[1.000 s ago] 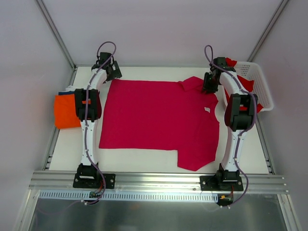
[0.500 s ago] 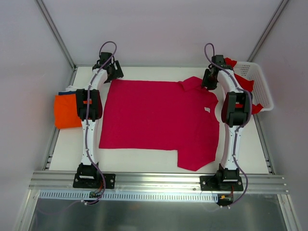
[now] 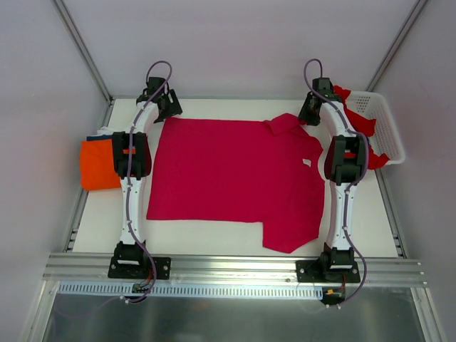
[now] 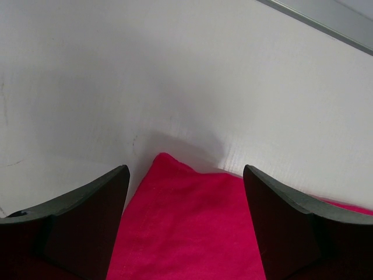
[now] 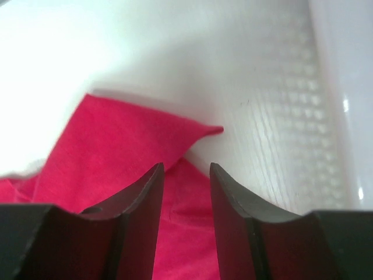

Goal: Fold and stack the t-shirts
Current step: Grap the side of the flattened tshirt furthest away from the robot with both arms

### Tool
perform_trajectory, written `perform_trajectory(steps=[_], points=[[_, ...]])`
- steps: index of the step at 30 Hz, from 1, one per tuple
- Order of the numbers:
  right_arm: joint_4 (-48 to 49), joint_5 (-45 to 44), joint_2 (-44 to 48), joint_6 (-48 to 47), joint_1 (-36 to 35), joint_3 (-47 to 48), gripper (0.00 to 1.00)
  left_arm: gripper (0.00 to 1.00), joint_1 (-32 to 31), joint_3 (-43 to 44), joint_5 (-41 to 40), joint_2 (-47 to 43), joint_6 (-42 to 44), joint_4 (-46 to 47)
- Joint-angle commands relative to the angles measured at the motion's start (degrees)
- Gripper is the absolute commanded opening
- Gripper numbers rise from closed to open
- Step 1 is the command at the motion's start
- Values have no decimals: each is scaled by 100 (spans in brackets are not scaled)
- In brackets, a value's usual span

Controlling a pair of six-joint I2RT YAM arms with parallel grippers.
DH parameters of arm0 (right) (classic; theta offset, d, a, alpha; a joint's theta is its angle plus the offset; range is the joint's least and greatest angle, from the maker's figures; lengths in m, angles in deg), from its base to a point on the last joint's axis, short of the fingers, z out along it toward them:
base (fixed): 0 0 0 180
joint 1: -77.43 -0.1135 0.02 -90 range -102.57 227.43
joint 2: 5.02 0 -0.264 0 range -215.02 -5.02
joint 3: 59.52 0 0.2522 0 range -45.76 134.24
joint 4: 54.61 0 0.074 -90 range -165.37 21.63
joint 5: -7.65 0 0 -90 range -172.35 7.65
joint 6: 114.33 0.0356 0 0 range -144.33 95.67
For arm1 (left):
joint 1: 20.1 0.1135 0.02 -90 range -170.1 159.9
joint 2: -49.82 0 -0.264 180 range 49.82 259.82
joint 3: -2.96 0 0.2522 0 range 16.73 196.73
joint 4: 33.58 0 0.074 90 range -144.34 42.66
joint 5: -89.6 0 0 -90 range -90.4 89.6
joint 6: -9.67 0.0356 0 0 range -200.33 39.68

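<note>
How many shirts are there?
4. The magenta shirt lies spread on the table, the orange shirt sits folded at the left edge, the navy shirt peeks out beneath it, the red shirt is in the white basket. More may hide there.

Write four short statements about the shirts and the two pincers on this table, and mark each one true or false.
1. The magenta t-shirt lies spread out on the table. True.
2. The orange t-shirt sits in the basket. False: it lies folded at the table's left edge, and the basket holds a red t-shirt.
3. The left pincer has its jaws wide apart over a far corner of the magenta t-shirt. True.
4. The right pincer is at the near edge of the table. False: it is at the far side, over the magenta t-shirt's far right part.
</note>
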Motion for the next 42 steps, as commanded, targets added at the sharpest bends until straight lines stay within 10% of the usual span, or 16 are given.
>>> perform_trajectory(steps=[1,27,32,42], points=[[340,-185,-71,299,-7,257,41,80,103,237,103,45,-98,27],[1352,-423,-449,738,-59,292,31,68,138,378,130,151,-151,36],[1448,-484,-423,721,-86,275,1,46,156,536,279,221,-177,27],[1607,-510,-194,528,-174,-50,0,1,165,616,297,274,-204,45]])
